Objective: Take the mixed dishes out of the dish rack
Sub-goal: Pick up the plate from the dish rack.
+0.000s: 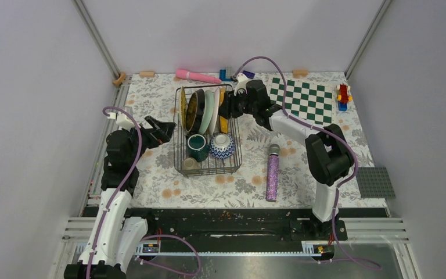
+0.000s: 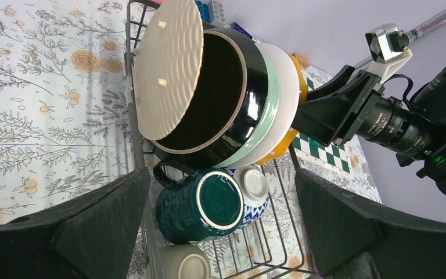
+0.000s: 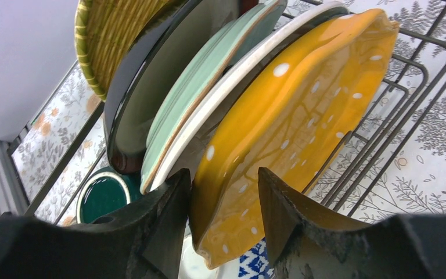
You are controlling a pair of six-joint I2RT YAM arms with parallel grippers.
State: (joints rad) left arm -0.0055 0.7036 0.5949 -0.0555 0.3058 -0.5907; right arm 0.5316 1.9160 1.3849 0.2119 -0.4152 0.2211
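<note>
The black wire dish rack point(image 1: 236, 157) holds upright plates: a ribbed yellow-green one point(image 1: 184, 107), a dark one point(image 1: 195, 110), a pale green one point(image 1: 208, 110), a white one point(image 1: 215, 109) and a yellow dotted plate point(image 3: 290, 116). In front of them lie a teal mug point(image 1: 197, 145), a patterned bowl point(image 1: 222, 146) and a small grey cup point(image 1: 190, 164). My right gripper point(image 3: 223, 177) straddles the yellow plate's upper rim, open, with a gap at one finger. My left gripper point(image 1: 171, 127) hangs wide open at the rack's left side, facing the mug point(image 2: 200, 204).
A glittery purple cylinder point(image 1: 273, 172) lies right of the rack. A green-white chessboard point(image 1: 302, 100) is at the back right, with toy bricks point(image 1: 343, 96) beyond it. A pink object point(image 1: 197, 75) lies behind the rack. A grey baseplate point(image 1: 375, 182) sits at the right edge.
</note>
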